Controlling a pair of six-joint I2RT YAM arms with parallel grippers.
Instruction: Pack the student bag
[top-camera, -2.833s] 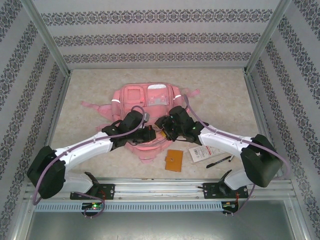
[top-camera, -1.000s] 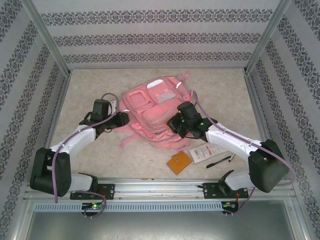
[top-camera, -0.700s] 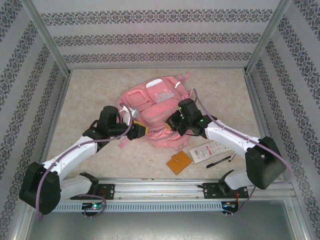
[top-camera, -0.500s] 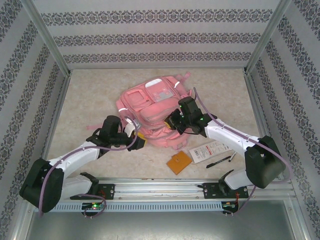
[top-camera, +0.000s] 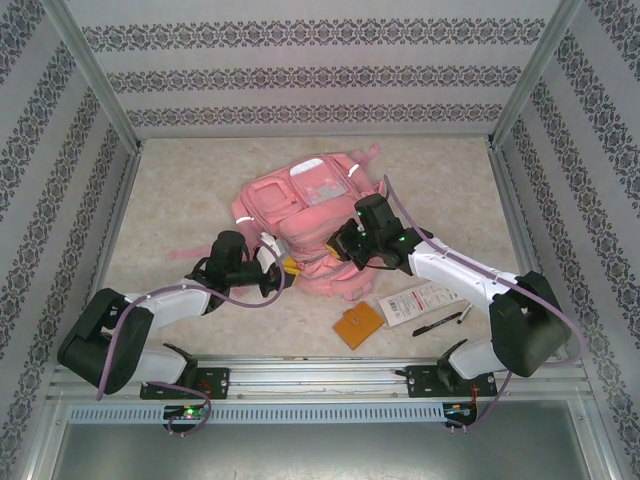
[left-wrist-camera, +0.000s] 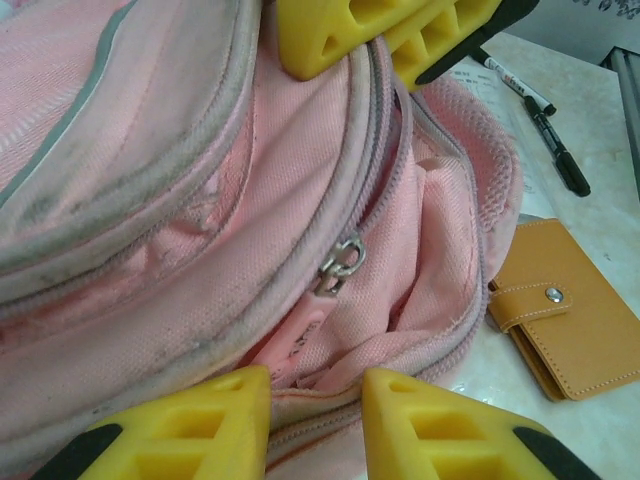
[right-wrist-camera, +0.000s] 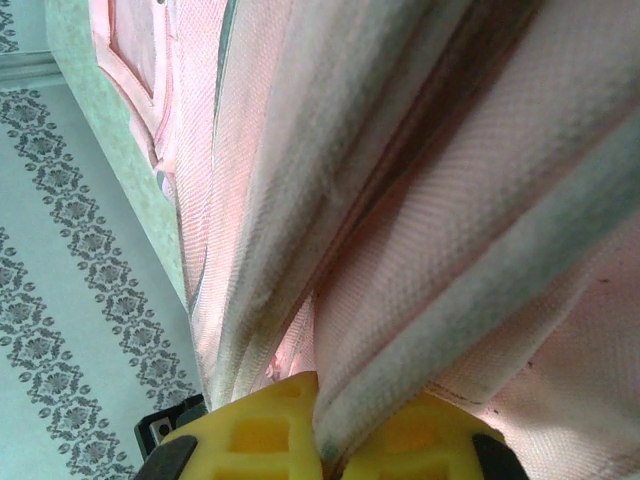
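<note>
From above, one student bag (top-camera: 300, 205), pink, lies face up on the worktop (top-camera: 170, 200), with two arms reaching in at its near end. Just off the bag's near right corner lie one tan wallet (top-camera: 358, 325), one printed card (top-camera: 418, 303) and one black pen (top-camera: 437, 323); a short stub beside that pen may be a second, but it is too small to tell. The left hand (top-camera: 285, 270) sits at the bag's near left edge and the right hand (top-camera: 338, 250) on its near right edge, both partly hidden by their own wrists. In the left wrist view, the left hand (left-wrist-camera: 315, 395) has two yellow fingers narrowly parted at the bag's lower hem, which shows through the gap with no grip to be made out. One metal zip pull (left-wrist-camera: 340, 265) hangs just beyond them. Past it, the right hand (left-wrist-camera: 370, 65) is pinched onto the zip edge. Right of the bag lie the wallet (left-wrist-camera: 570, 320), cut off by the frame, and two pens: a white-barrelled pen (left-wrist-camera: 510, 80) and a black one. In the right wrist view, the right hand (right-wrist-camera: 325, 440) is closed tight on a fold of bag fabric (right-wrist-camera: 400, 200); the cloth is too close to place.
</note>
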